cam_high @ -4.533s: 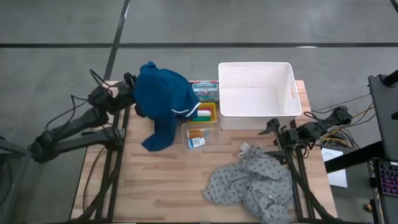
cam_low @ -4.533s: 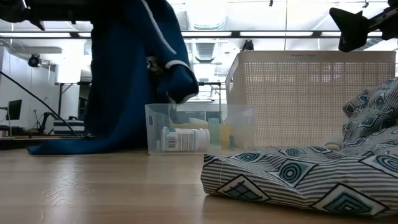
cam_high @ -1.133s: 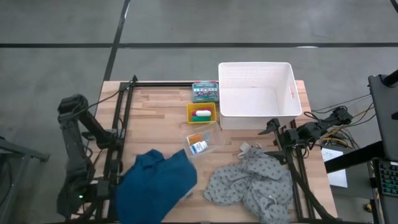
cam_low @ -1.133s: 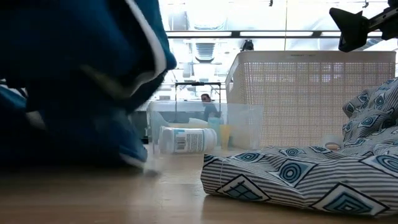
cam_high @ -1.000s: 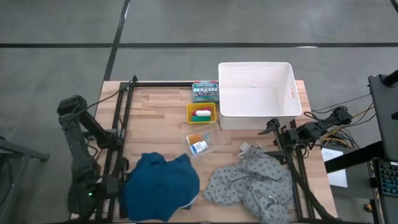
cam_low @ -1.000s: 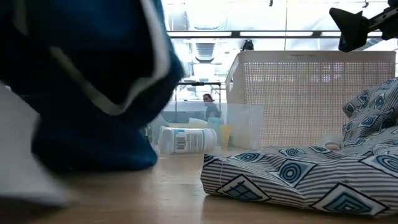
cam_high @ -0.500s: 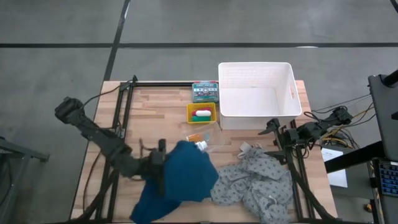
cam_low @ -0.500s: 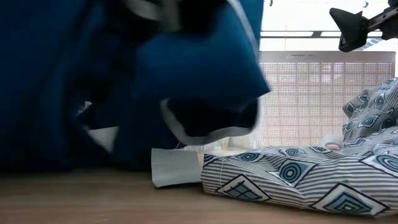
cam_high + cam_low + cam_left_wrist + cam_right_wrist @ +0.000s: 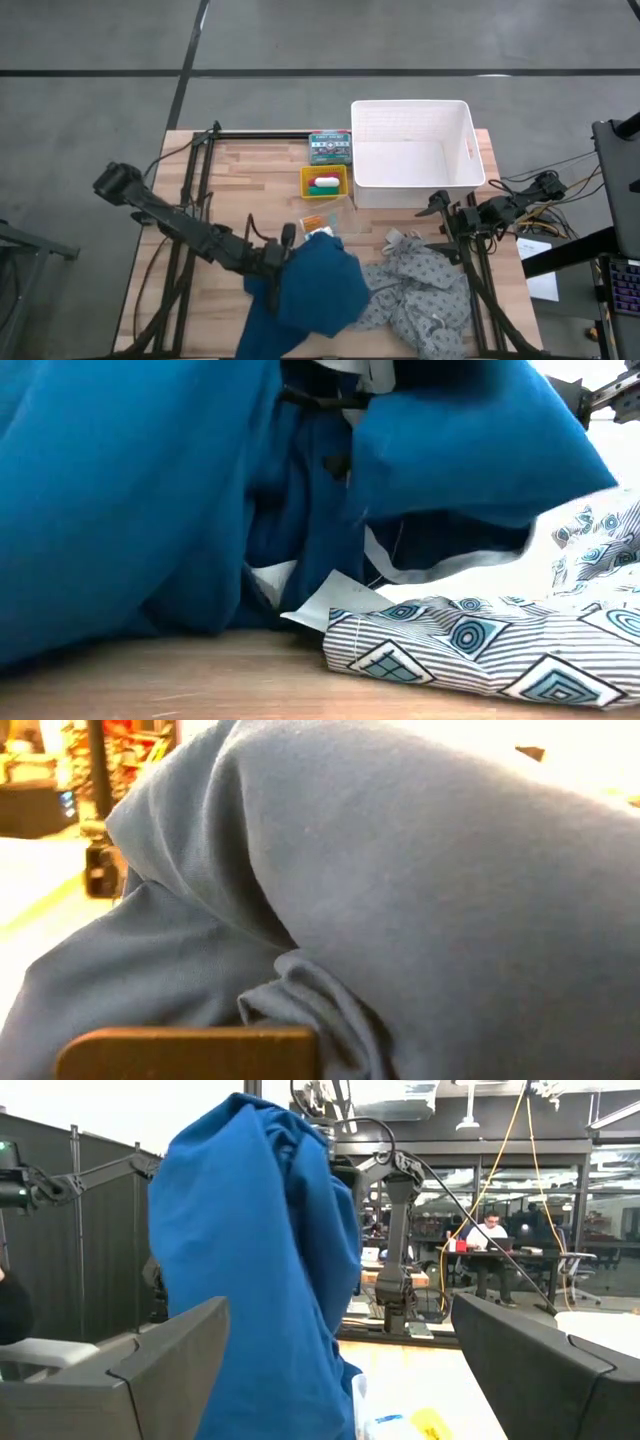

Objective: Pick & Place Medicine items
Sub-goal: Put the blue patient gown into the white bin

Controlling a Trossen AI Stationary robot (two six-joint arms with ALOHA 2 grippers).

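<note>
Wooden bench (image 9: 230, 190) | left gripper (image 9: 283, 252): jaws clamped on blue cloth (image 9: 315, 285), above bench centre | right gripper (image 9: 437, 207): jaws apart, idle beside white basket (image 9: 410, 152)

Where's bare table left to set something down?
Free: the table's far-left stretch, left of the yellow tray, and the near-left corner. Crowded: centre-right, where the left gripper holds the blue cloth against the patterned cloth, below the white basket.

My two arms are dark, jointed tubes with black cables trailing. The right pincer (image 9: 340, 1370) shows broad, flat grey-black fingers (image 9: 165, 1355); the left arm (image 9: 180, 225) looks matte black throughout.
</note>
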